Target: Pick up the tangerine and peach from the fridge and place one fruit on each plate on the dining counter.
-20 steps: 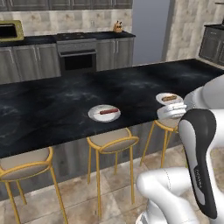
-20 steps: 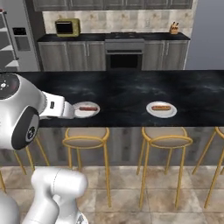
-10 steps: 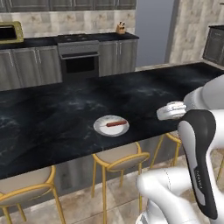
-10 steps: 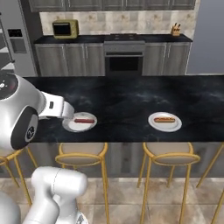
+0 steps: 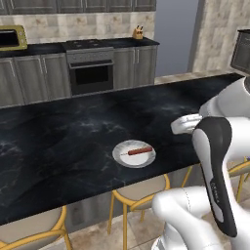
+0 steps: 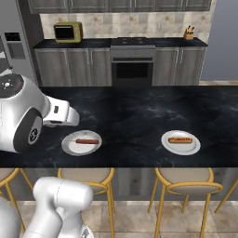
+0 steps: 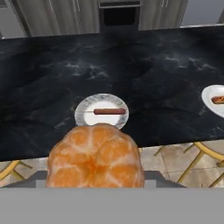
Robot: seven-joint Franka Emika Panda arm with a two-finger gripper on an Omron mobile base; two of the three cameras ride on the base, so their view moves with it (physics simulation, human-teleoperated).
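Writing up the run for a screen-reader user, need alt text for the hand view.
A tangerine held in the shut gripper fills the lower foreground. Beyond it on the black marbled dining counter sits a white plate with a sausage; a second plate is cut off at the right edge.

We see the tangerine (image 7: 95, 156) hiding our fingertips and the near rim of the left plate (image 7: 101, 111). The right plate (image 7: 215, 100) is cut off by the frame edge, beyond the left plate.
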